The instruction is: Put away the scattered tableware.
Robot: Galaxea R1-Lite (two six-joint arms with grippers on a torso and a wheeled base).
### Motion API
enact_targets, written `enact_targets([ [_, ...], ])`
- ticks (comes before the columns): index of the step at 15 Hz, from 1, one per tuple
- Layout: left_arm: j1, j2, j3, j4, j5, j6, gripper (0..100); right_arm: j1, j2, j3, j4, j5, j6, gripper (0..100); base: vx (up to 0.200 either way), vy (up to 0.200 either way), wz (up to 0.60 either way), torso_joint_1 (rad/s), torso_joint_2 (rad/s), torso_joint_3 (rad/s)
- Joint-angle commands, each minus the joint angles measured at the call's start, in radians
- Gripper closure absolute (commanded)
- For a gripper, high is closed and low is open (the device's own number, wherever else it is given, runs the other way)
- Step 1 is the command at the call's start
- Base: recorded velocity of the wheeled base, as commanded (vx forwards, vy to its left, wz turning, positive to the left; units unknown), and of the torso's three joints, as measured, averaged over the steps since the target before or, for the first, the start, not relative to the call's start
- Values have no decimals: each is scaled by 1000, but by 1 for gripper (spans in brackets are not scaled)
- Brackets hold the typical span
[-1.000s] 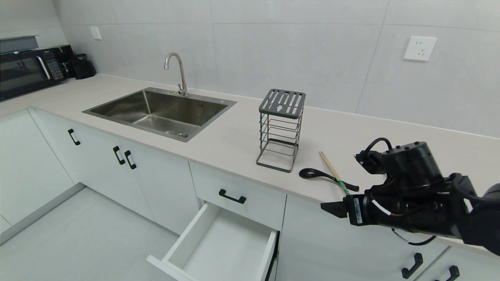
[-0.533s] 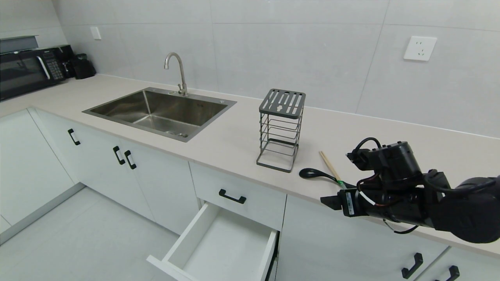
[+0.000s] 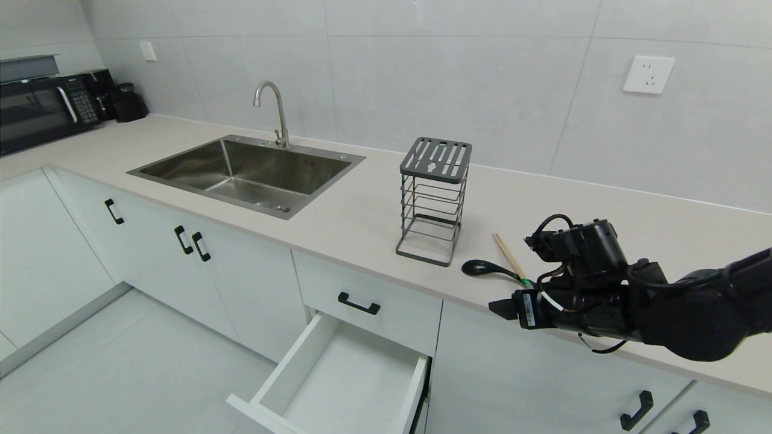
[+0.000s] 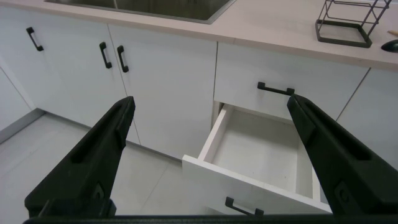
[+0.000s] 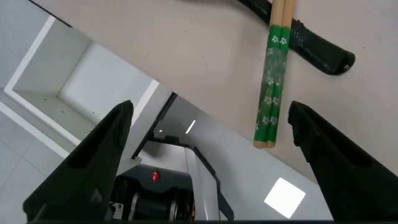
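Nearest to me, the left pincer (image 4: 208,158) hangs low in front of the cabinets with its fingers wide apart, holding nothing. The open drawer (image 4: 261,155) sits beyond it, and I see nothing inside.

The right pincer (image 3: 499,307) is the one that counts. It hovers at the front edge of the desk (image 3: 362,223), fingers spread, nothing between them. In its own wrist view the chopsticks (image 5: 272,74) lie on the desk just past the fingertips, inside the gap but closer to one finger than the other. Their green-patterned ends are nearest the pincer, and their long axis runs away from it towards the wall. That puts them roughly square to the line on which the fingers close, so I judge no wrist turn is needed, only a short advance and a small sideways correction.

The sticks lie over the handle of the black spoon (image 3: 482,267), so closing there could catch both. The wire rack (image 3: 434,199) stands further back. The right arm is far nearer the sticks than the left.
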Motion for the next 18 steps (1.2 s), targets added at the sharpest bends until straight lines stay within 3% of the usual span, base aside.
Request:
enact_targets([
  [1,0,0,0,0,0,-1,0,-7,26,-12,0,-2,1,0,0,0,0,0,0,0],
  [4,0,2,0,0,0,0,0,-13,47,-30,0,-3,1,0,0,0,0,0,0,0],
  [5,0,2,0,0,0,-1,0,-21,64,-50,0,-3,3,100,0,0,0,0,0,0],
  [14,0,2,0,0,0,-1,0,-108,101,-102,-1,-40,6,100,0,0,0,0,0,0],
  [18,0,2,0,0,0,-1,0,-122,-63,-93,0,-31,12,100,0,0,0,0,0,0],
])
